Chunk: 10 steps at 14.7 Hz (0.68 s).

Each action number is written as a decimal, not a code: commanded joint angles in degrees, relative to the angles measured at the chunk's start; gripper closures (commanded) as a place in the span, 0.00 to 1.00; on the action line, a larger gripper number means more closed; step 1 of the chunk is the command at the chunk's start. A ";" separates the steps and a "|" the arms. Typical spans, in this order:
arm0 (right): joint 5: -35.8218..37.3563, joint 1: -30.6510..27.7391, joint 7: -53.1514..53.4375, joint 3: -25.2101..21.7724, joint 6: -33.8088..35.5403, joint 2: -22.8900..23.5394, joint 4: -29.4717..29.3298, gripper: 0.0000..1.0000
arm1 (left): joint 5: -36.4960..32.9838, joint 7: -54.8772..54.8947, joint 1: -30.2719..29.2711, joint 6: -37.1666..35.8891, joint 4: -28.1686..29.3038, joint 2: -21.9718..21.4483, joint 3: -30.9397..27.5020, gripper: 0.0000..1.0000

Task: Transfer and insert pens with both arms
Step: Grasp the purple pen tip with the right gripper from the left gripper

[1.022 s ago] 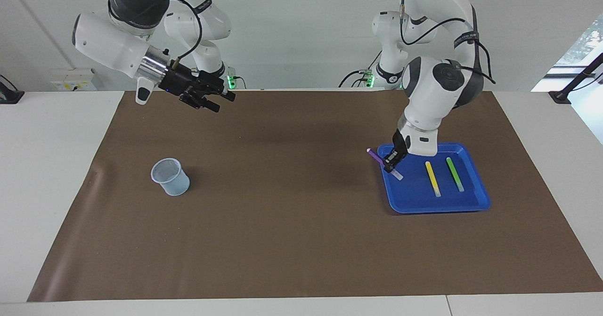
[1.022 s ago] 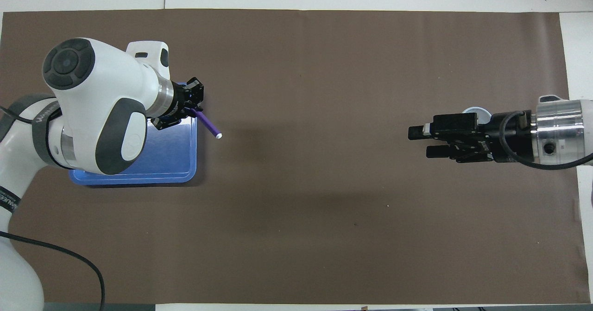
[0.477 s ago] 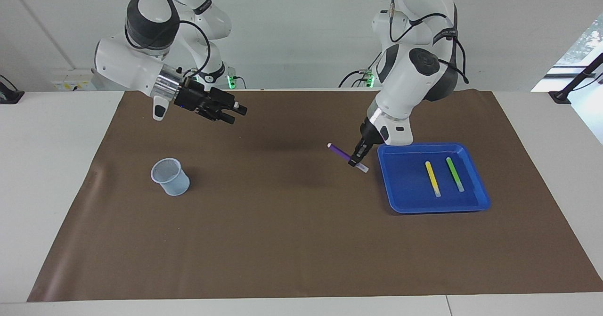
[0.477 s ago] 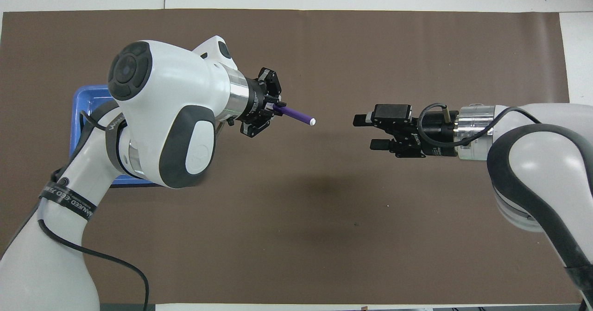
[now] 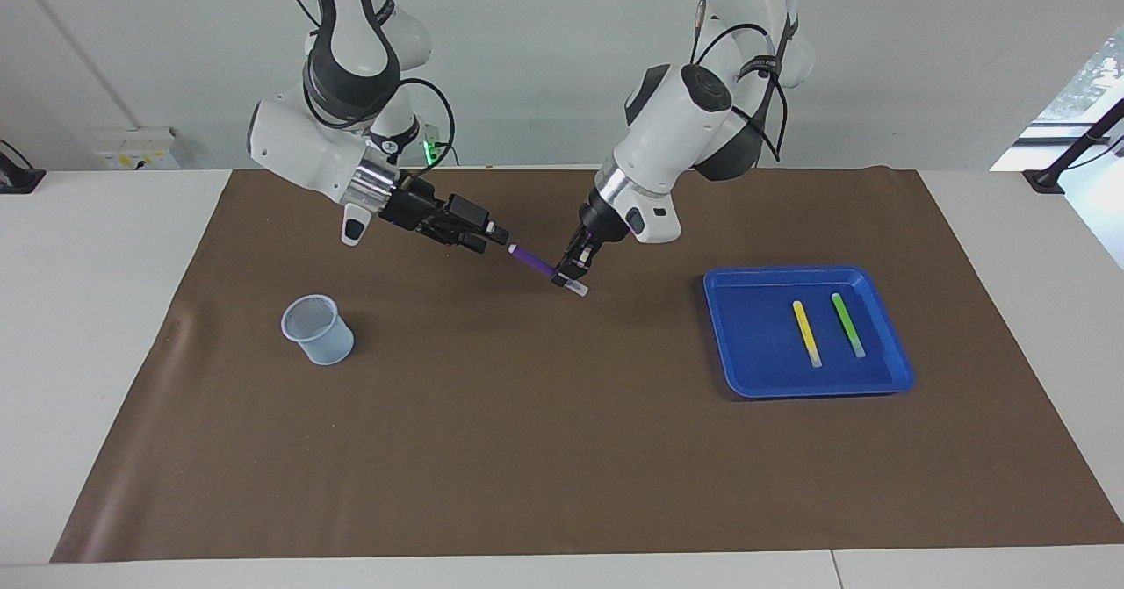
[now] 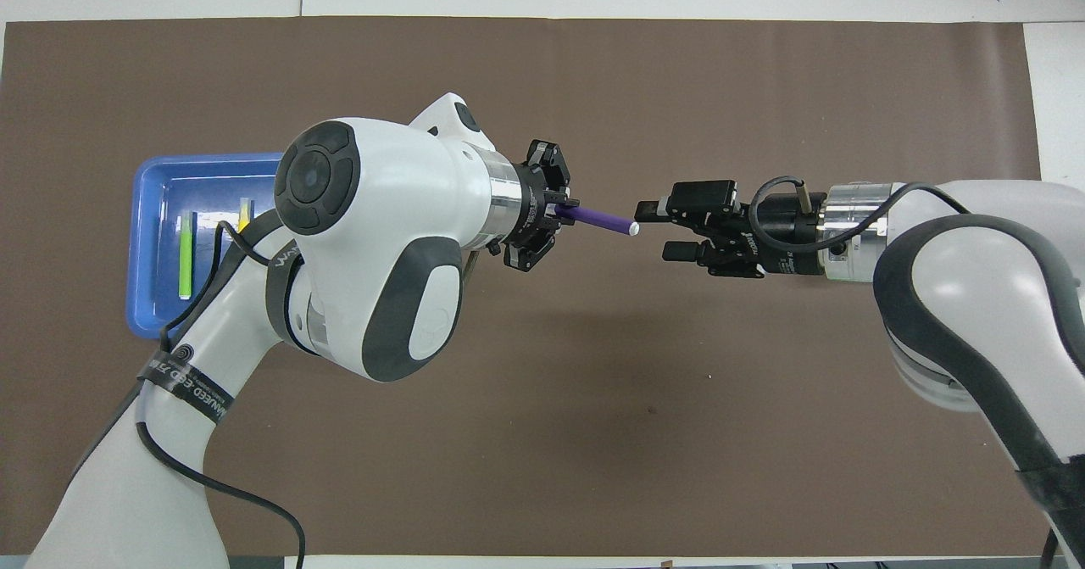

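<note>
Two claws meet in the air over the middle of the tabletop [image 5: 562, 448]. Left claw [image 5: 571, 277] is clamped on the purple pen [image 5: 533, 261], whose free end points at the right claw [image 5: 499, 236], fingers spread just beyond that tip. Yellow pen [image 5: 806, 332] and green pen [image 5: 847, 324] lie in the tray [image 5: 764, 380]. Cup [image 5: 318, 329] stands toward the right arm's end.

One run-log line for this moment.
left gripper: shut on purple pen | right gripper: open at pen's tip | yellow pen, green pen: in tray
</note>
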<state>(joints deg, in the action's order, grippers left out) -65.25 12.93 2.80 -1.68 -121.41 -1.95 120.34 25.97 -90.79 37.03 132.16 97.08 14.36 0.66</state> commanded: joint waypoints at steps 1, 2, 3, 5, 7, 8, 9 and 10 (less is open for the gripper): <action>1.43 -0.19 1.07 0.10 0.65 1.69 -2.57 0.19 | 1.02 -2.10 2.17 2.84 -0.22 0.94 -0.84 1.00; 1.96 -0.10 0.81 0.10 0.65 1.60 -2.57 0.20 | 1.02 -3.24 2.17 2.93 -0.31 0.94 -0.93 1.00; 3.18 -0.10 0.63 0.10 0.65 1.69 -2.57 0.21 | 1.02 -3.86 2.26 2.93 -0.40 0.94 -0.84 1.00; 4.42 0.25 0.54 0.10 0.65 1.69 -2.66 0.28 | 1.01 -3.96 2.52 3.19 -0.48 0.94 -0.84 1.00; 4.51 0.25 0.54 0.10 0.56 1.69 -2.66 0.37 | 0.93 -4.22 2.61 4.15 -0.48 0.94 -0.84 1.00; 4.51 0.25 0.63 0.19 0.65 1.69 -2.57 0.37 | 0.93 -4.13 2.69 4.51 -0.40 0.94 -0.84 1.00; 4.51 0.25 0.63 0.19 0.65 1.69 -2.66 0.37 | 0.93 -4.13 2.78 4.51 -0.31 0.94 -0.84 1.00; 4.51 0.34 0.63 0.19 0.56 1.69 -2.66 0.38 | 0.93 -4.13 2.96 4.51 -0.22 0.94 -0.93 1.00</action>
<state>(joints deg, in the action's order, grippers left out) -61.65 13.18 2.80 -1.51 -121.35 -0.84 118.64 26.01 -94.22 38.70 135.43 97.09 14.84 0.65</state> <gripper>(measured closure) 0.370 0.833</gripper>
